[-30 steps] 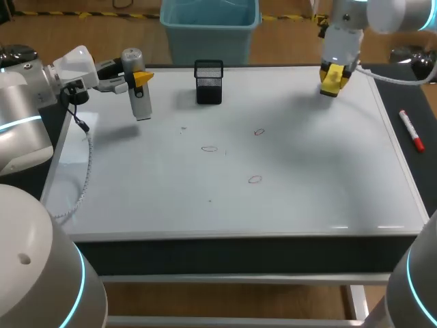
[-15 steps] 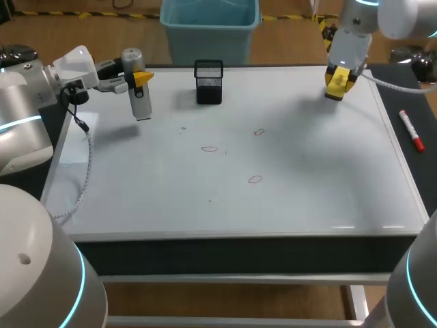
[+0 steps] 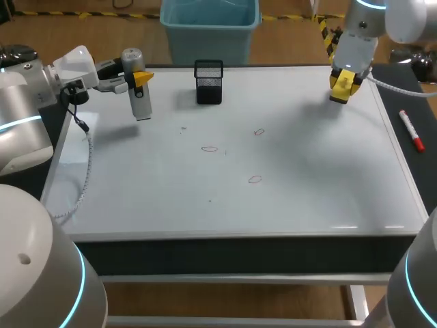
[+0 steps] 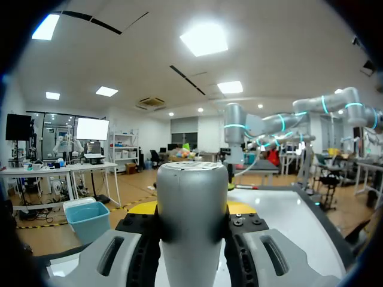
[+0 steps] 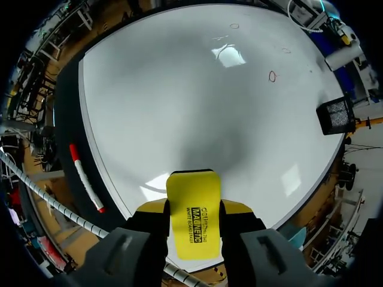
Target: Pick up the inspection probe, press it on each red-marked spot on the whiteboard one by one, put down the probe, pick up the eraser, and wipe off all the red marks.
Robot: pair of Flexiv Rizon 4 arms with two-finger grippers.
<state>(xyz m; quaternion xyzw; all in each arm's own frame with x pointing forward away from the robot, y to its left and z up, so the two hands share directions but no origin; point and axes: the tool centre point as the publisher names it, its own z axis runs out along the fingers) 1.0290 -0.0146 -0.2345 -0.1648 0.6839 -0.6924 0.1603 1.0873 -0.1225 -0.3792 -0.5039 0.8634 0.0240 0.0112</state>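
The grey cylindrical probe (image 3: 139, 96) hangs upright above the whiteboard's (image 3: 314, 171) far left corner, with my left gripper (image 3: 141, 78) shut on it. In the left wrist view the probe (image 4: 192, 227) fills the gap between the fingers of that gripper (image 4: 192, 209). My right gripper (image 3: 343, 80) is shut on the yellow eraser (image 3: 342, 87) above the board's far right corner; the eraser (image 5: 192, 216) shows between the fingers of this gripper (image 5: 193, 208). Three small red marks (image 3: 259, 132), (image 3: 209, 148), (image 3: 255, 180) lie mid-board, far from both grippers.
A black mesh pen holder (image 3: 209, 82) stands at the board's far edge between the two arms. A red marker (image 3: 412, 131) lies on the dark table beside the board's right edge. A cable hangs from my left arm along the board's left side.
My right gripper has carried the eraser a little to the right, toward the board's far right corner. The left arm and the probe have not moved.
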